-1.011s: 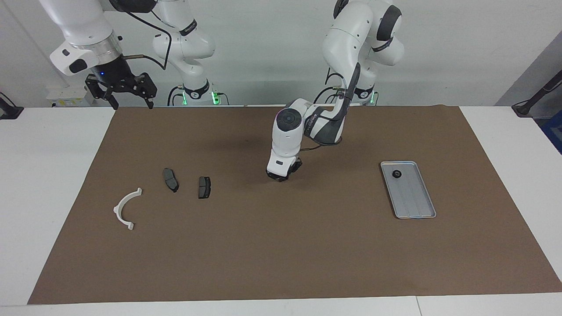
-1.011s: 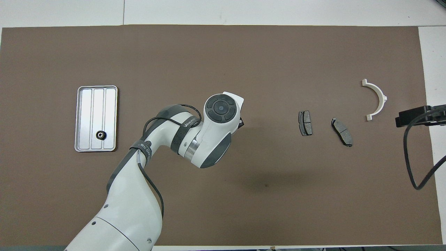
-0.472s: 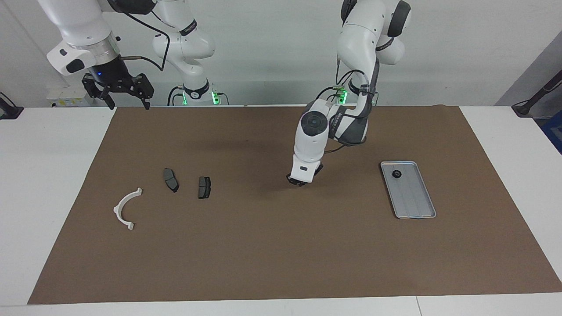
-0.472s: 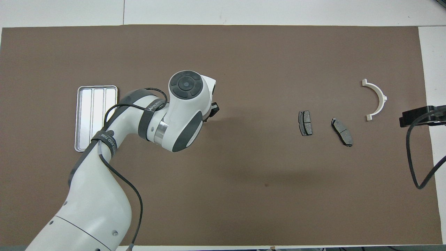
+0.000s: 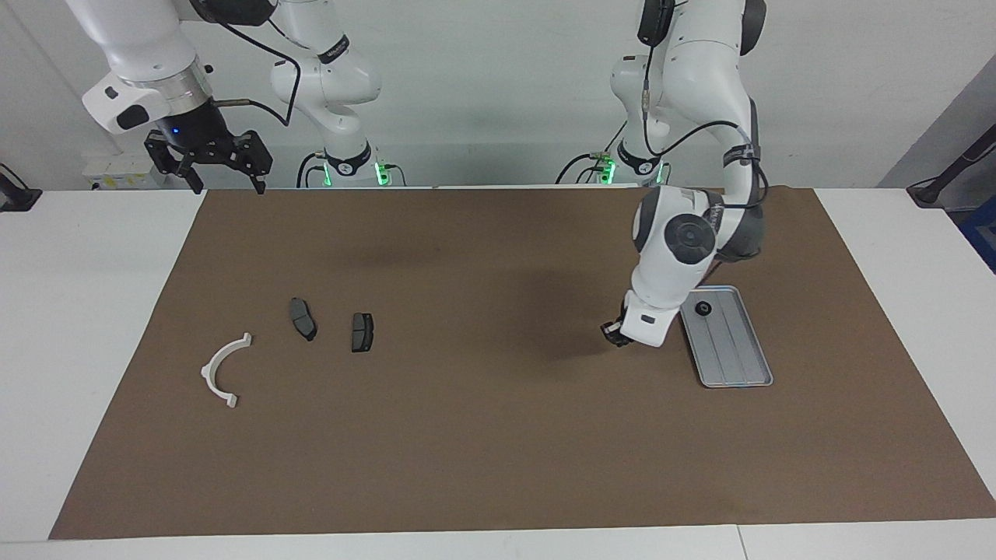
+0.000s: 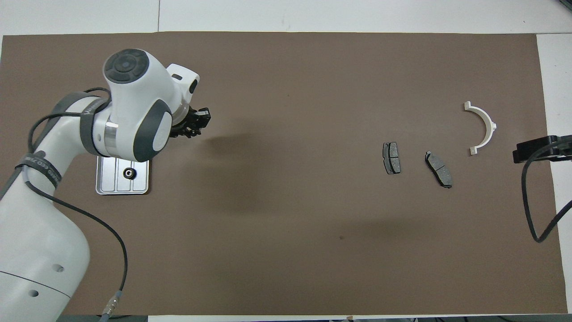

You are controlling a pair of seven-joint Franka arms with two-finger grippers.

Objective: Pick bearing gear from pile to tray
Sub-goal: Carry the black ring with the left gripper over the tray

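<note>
The silver tray (image 5: 735, 365) (image 6: 105, 176) lies on the brown mat at the left arm's end. One small black bearing gear (image 5: 703, 308) (image 6: 129, 173) rests in its corner nearest the robots. My left gripper (image 5: 614, 334) (image 6: 196, 123) hangs low over the mat just beside the tray, shut. Something sits between its fingertips. The pile lies toward the right arm's end: two dark brake pads (image 5: 303, 318) (image 5: 362, 331) and a white half-ring bracket (image 5: 222, 370) (image 6: 482, 127). My right gripper (image 5: 226, 167) waits open, raised over the mat's edge.
The left arm's forearm and wrist cover most of the tray in the overhead view. A black cable (image 6: 534, 201) loops down from the right gripper's mount at the mat's edge. White table surface (image 5: 93, 311) borders the mat.
The left arm has swung from the middle of the mat toward the tray, its gripper staying shut. The right arm has barely moved. The pile's parts lie as before.
</note>
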